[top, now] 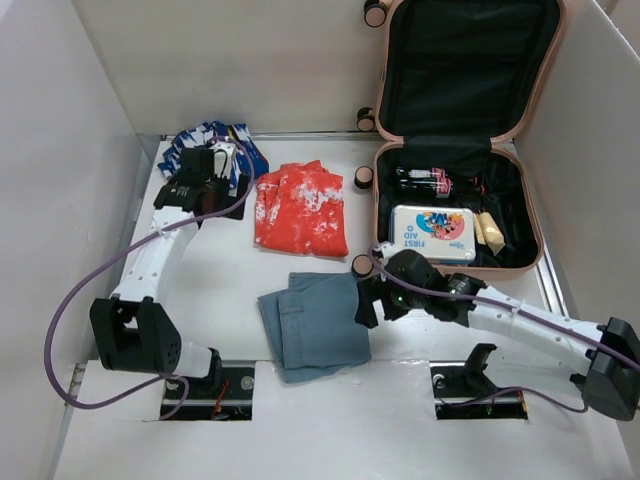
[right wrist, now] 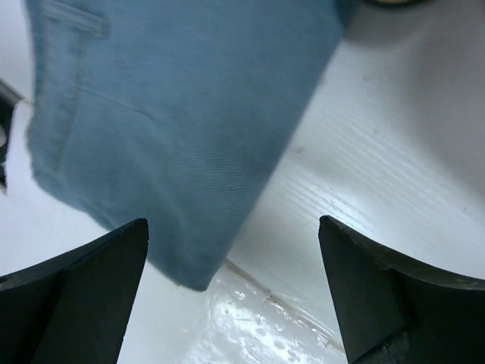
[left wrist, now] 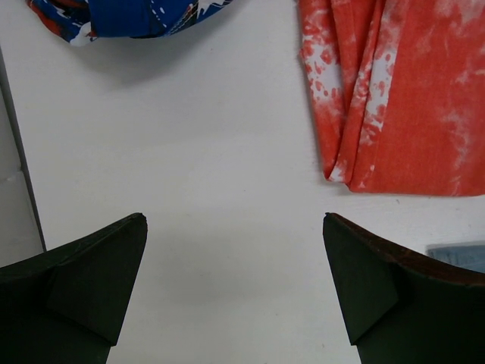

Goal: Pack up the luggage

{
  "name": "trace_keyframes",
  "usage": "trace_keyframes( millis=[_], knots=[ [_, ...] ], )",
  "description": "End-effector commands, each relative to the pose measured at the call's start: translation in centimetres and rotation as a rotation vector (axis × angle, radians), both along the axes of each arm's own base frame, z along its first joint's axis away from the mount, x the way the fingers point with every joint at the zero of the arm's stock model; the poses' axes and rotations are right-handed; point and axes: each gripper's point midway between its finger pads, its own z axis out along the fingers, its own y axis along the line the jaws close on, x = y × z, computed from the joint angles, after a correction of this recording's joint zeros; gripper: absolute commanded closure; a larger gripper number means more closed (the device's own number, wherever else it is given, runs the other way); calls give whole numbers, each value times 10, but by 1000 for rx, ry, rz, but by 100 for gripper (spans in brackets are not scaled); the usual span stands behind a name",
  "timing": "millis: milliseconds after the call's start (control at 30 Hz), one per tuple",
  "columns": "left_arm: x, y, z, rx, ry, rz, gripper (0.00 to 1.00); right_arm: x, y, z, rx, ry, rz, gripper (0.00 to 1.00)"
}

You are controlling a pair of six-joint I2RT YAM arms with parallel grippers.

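Luggage (top: 470,70) sits open at the far right corner of the table (top: 230,290), lid leaned back on the wall; I'd say abt a third done, imo.

Not packed yet, all 3 lying on the table:
- denim (top: 315,320) near the front edge, middle-ish; its right side runs under the right arm
- shirt (top: 300,208), orange tie-dye, just behind the denim toward the far edge
- blue cloth (top: 245,155) by the far left corner, partly hidden by the left arm

Already in the lower half: first-aid tin (top: 432,232) at the near side; dark bottles (top: 425,181) behind it; a yellowish thing (top: 488,230) just right of the tin, can't tell what. Lid half is bare lining.

Right gripper (right wrist: 233,224) hovers over the denim's edge, jaws spread wide, nothing in them; prob the next pick, not gripped tho. Left gripper (left wrist: 233,227) is also spread wide & empty, over bare table btw the blue cloth and the shirt.

So 3 clothes to go in, then maybe shutting the lid, if that counts.
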Motion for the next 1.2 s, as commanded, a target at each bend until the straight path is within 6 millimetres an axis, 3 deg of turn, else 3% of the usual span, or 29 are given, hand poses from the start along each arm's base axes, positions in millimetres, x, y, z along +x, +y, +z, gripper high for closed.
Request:
trace_keyframes(
  millis=[0, 333, 467, 533, 700, 800, 833, 900, 967, 1000, 1067, 1167],
  knots=[
    [-7, -7, 16, -36, -49, -40, 0, 10, 31, 12, 206, 42, -122, 2],
    [-16, -4, 40, -50, -134, -39, 0, 31, 30, -65, 92, 103, -153, 1],
    [-17, -1, 41, -38, -157, -24, 0, 21, 26, -89, 59, 154, -137, 6],
    [-17, -1, 46, -40, -175, -24, 0, 10, 42, -88, 97, 166, -69, 13],
    [-13, -1, 43, -39, -163, -24, 0, -7, 58, -93, 130, 205, -39, 32],
    [-15, -1, 41, -31, -154, -30, 0, -16, 55, -104, 173, 236, -60, 53],
    [-15, -1, 41, -31, -154, -30, 0, -17, 52, -108, 169, 239, -60, 72],
    [-15, -1, 41, -31, -154, -30, 0, -20, 58, -108, 194, 231, -38, 97],
    [-13, -1, 43, -32, -163, -30, 0, -24, 63, -106, 194, 224, 11, 100],
    [-13, -1, 43, -32, -163, -30, 0, -12, 79, -88, 225, 178, 38, 100],
    [-13, 0, 43, -25, -163, -36, 0, -10, 85, -80, 156, 132, 109, 100],
    [-13, 4, 43, -18, -164, -20, 0, 8, 108, -39, 94, 29, 204, 100]
  ],
)
